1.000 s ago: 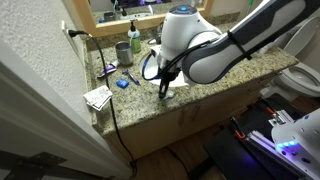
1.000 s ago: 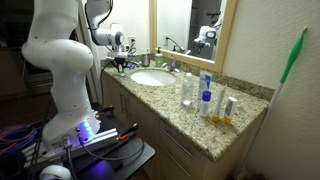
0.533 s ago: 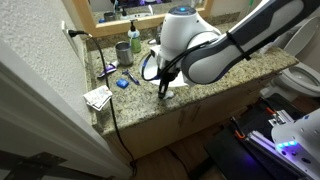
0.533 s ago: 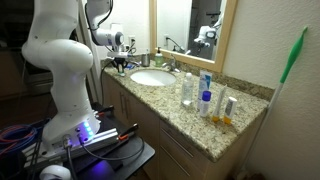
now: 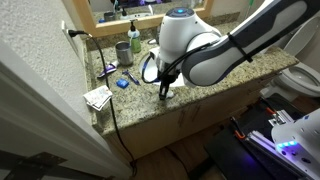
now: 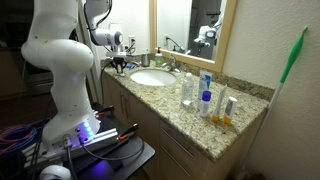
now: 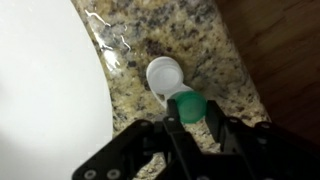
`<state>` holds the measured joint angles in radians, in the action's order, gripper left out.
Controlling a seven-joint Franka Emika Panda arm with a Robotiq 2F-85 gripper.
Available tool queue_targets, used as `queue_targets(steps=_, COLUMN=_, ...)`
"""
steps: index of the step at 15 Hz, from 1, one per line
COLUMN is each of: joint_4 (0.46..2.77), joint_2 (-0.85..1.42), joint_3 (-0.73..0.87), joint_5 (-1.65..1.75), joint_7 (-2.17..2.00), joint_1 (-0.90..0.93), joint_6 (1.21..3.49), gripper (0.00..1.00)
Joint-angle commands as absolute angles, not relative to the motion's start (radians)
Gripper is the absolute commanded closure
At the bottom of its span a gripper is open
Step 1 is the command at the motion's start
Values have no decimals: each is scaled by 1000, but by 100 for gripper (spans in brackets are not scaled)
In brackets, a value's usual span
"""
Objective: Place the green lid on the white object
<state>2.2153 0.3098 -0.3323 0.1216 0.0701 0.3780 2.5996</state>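
Nothing much has moved since a moment ago: the arm (image 5: 215, 50) stays low over the surface (image 5: 150, 108) by the sink (image 6: 150, 77). In the wrist view the fingers (image 7: 218, 128) are close together and hold the green lid (image 7: 187, 105) between them. The green lid is just beside the white object (image 7: 164, 73), at its near edge. I cannot tell if the two touch. The white object lies on the speckled surface, right next to the big white sink.
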Motion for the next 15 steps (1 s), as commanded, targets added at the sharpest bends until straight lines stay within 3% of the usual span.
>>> queue_targets(steps=1, joint_4=2204, joint_2=295, joint_3=-309, joint_5=165, joint_7=17, joint_1=398, joint_6=2557, gripper=92)
queue_targets(steps=13, joint_4=2201, joint_2=302, joint_3=-306, joint_5=178, joint_7=-12, joint_1=398, joint_6=2549, gripper=92)
queue_targets(steps=14, joint_4=2203, joint_2=302, joint_3=-307, joint_5=177, joint_7=-11, joint_1=397, joint_6=2552, gripper=90)
queue_targets(steps=15, joint_4=2203, joint_2=303, joint_3=-307, joint_5=175, joint_7=-10, joint_1=397, joint_6=2555, gripper=70)
